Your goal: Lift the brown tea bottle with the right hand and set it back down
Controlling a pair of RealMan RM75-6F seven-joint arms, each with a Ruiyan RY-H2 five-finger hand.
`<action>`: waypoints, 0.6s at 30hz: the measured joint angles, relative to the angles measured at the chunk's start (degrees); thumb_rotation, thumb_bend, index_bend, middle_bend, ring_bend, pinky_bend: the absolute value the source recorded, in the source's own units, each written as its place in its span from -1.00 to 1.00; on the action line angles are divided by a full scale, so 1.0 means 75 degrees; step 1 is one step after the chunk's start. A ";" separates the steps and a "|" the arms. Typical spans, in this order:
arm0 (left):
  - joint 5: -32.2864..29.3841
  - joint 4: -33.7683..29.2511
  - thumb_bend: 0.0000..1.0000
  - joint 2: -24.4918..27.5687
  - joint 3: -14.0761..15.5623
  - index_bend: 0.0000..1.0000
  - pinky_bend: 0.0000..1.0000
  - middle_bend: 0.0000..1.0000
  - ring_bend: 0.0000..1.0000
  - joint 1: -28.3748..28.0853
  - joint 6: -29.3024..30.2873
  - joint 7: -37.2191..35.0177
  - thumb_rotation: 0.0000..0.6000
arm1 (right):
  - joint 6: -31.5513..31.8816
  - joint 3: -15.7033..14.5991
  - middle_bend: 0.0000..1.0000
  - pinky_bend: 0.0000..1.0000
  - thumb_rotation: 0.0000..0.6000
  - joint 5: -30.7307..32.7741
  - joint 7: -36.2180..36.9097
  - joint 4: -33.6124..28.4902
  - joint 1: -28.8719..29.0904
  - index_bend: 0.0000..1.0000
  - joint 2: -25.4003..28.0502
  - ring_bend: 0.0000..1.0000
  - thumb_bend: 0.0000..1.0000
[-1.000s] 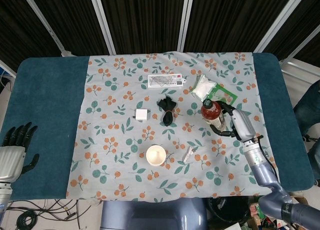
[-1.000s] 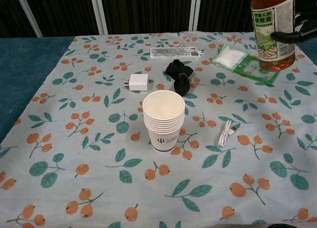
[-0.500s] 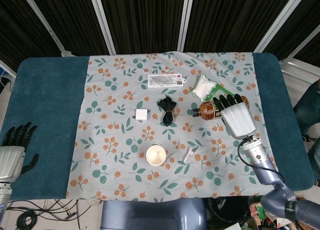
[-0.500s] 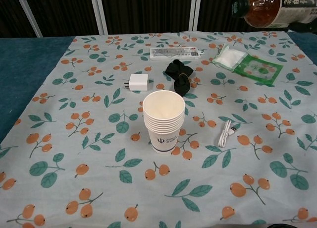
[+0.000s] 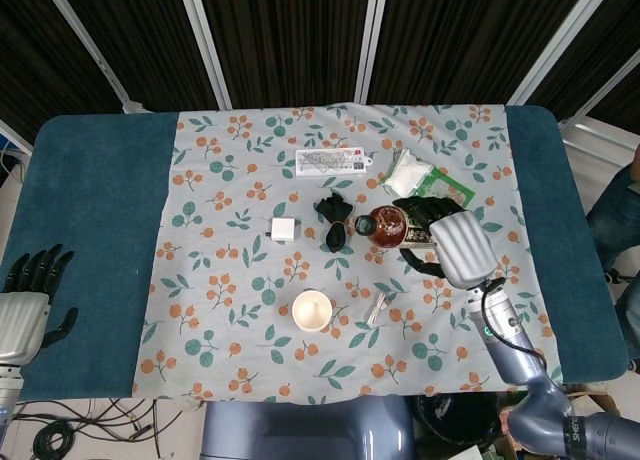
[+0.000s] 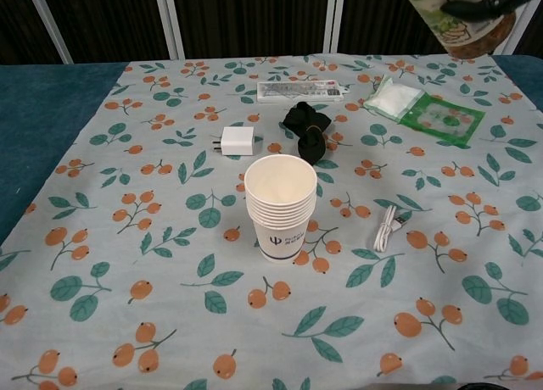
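- Gripping the brown tea bottle (image 5: 388,223), the right hand (image 5: 452,244) holds it in the air, fingers wrapped round its body.
- Seen from the head camera, the bottle lies just right of the black bundle (image 5: 334,218).
- Left hand (image 5: 30,298) rests with fingers spread, holding nothing, far left of the paper cups (image 6: 281,207) on the worktop (image 5: 90,200).

Glossy clear plastic tea bottle (image 5: 385,223), matt printed cloth (image 6: 153,237), paper cups (image 6: 281,208), matt teal felt table (image 5: 90,210)

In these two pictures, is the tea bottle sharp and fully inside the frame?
Head view: the brown tea bottle is whole and fairly sharp, held by the right hand. Chest view: the top edge crops it, only its lower part shows, slightly soft.
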 measured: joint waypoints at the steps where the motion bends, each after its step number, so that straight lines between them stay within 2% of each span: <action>1: 0.0005 0.0001 -0.25 0.0000 0.0001 -1.00 -1.00 -1.00 -1.00 0.0000 0.0000 0.0001 1.00 | -0.0075 0.0085 -0.14 -0.15 1.00 0.0090 0.0909 -0.0181 -0.0033 -0.01 0.0082 -0.11 -0.36; 7: 0.0002 -0.0001 -0.25 -0.0005 0.0002 -1.00 -1.00 -1.00 -1.00 -0.0002 -0.0007 0.0013 1.00 | -0.0491 0.0515 -0.14 -0.15 1.00 0.0353 0.5479 -0.0912 -0.0258 -0.01 0.0581 -0.11 -0.36; 14: -0.0002 -0.0002 -0.25 -0.0012 -0.0002 -1.00 -1.00 -1.00 -1.00 -0.0001 -0.0003 0.0027 1.00 | -0.0921 0.0964 -0.13 -0.15 1.00 0.0198 1.0793 -0.1264 -0.0602 -0.01 0.1203 -0.10 -0.37; 17: 0.0000 0.0001 -0.25 -0.0014 0.0001 -1.00 -1.00 -1.00 -1.00 -0.0002 -0.0007 0.0028 1.00 | -0.1077 0.1019 -0.12 -0.15 1.00 -0.0017 1.2387 -0.1234 -0.0694 -0.01 0.1427 -0.07 -0.37; 18: 0.0001 -0.0001 -0.25 -0.0013 0.0002 -1.00 -1.00 -1.00 -1.00 -0.0002 -0.0008 0.0028 1.00 | -0.1106 0.1016 -0.12 -0.15 1.00 -0.0053 1.2615 -0.1222 -0.0701 -0.01 0.1457 -0.05 -0.37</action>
